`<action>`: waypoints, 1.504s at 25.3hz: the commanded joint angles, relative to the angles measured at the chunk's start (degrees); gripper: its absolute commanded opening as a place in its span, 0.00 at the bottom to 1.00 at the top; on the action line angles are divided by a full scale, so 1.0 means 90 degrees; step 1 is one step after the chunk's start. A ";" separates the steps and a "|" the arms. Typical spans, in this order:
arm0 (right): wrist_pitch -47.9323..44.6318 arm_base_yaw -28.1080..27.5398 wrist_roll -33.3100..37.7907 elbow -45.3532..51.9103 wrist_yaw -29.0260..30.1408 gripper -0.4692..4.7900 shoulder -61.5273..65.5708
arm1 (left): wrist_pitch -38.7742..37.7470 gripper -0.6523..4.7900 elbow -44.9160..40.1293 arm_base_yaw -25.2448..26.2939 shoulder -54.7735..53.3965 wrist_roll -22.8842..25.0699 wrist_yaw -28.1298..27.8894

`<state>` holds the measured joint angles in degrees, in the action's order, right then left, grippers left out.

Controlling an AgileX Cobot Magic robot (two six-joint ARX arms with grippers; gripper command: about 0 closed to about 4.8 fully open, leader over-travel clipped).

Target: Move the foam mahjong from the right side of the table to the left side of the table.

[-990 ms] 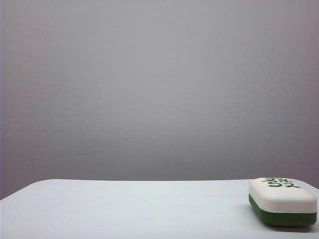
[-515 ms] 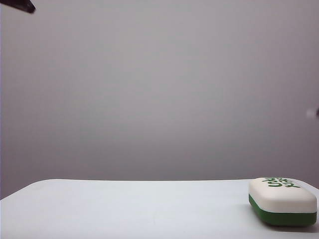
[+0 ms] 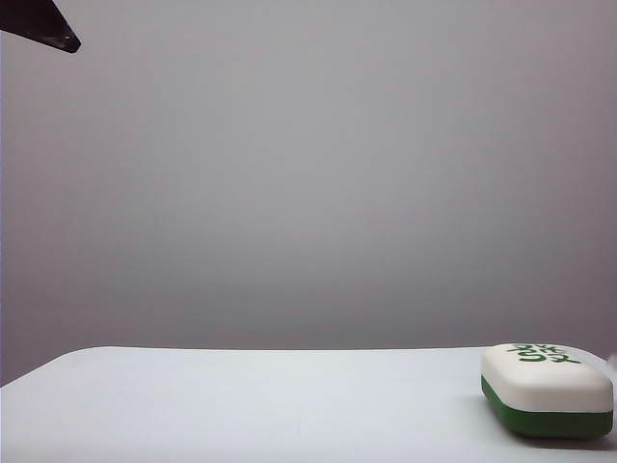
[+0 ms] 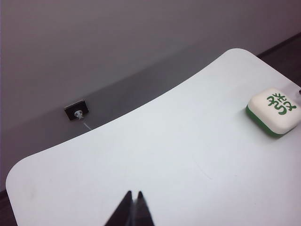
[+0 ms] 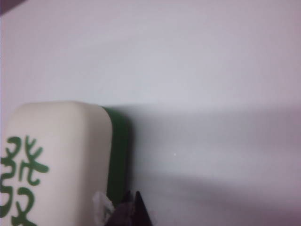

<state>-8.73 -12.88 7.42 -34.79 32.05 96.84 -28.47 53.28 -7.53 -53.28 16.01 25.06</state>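
The foam mahjong [image 3: 547, 390] lies flat on the far right of the table [image 3: 241, 405], cream top up, dark green layer underneath. 1 green Chinese character is printed on the top face; from the exterior view it's seen edge-on and I can't read it, but in the left wrist view it looks like 發. No brand or other text visible. The block's long axis runs roughly front-to-back, slightly angled, w/ the character nearer its far end.

The right gripper [image 5: 130, 207] sits low, just beside the block's green edge, tips together in a closed point, gripping nothing.

The left gripper [image 4: 133, 207] hangs high over the table's left part, well apart from the block, fingers pressed together, empty. In the exterior view only a dark piece [image 3: 39, 24] shows in the top left corner.

Behind the table, a plain grey wall [image 3: 308, 174] w/ 1 small dark plate [image 4: 76, 109] on it.
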 commanded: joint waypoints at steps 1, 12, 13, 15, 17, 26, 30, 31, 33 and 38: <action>-0.0206 0.0194 0.0226 -0.0058 -0.0053 0.08 0.0243 | 0.0080 0.11 0.0022 0.0000 -0.0002 -0.0017 0.0029; 0.0015 0.1086 0.0221 -0.0588 -0.0891 0.08 0.0493 | -0.0670 0.11 0.0024 0.0000 0.0010 -0.0066 0.0027; 0.0175 0.1178 0.0221 -0.0746 -0.0899 0.08 0.0588 | -0.0911 0.11 0.0024 0.0000 0.0012 -0.0066 -0.0005; 0.0330 0.1277 0.0221 -0.0891 -0.0879 0.08 0.0692 | -0.1117 0.11 0.0027 0.0000 0.0015 -0.0063 -0.0204; 0.0398 0.1362 0.0221 -0.0935 -0.0903 0.08 0.0738 | -0.1183 0.11 0.0027 0.0000 0.0017 -0.0063 -0.0323; 0.0809 0.1877 0.0226 -0.0935 -0.0908 0.08 0.0780 | -0.1326 0.11 0.0044 0.0000 0.0095 -0.0063 -0.0355; 0.0648 0.2210 0.0369 -0.0937 -0.1117 0.08 0.0782 | -0.1331 0.11 0.0095 0.0000 0.0112 -0.0066 -0.0352; 0.0605 0.2280 0.0396 -0.0937 -0.1173 0.08 0.0782 | -0.1331 0.11 0.0095 0.0000 0.0126 -0.0066 -0.0352; 0.0512 0.2431 0.0427 -0.0940 -0.1173 0.08 0.0784 | -0.1343 0.11 0.0095 0.0000 0.0146 -0.0066 -0.0352; 0.0425 0.2676 0.0661 -0.1049 -0.1217 0.08 0.0901 | -0.1438 0.11 0.0095 0.0000 0.0185 -0.0063 -0.0340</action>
<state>-4.10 10.83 12.27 -43.46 21.02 104.49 -41.25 53.82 -7.55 -51.92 15.59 21.87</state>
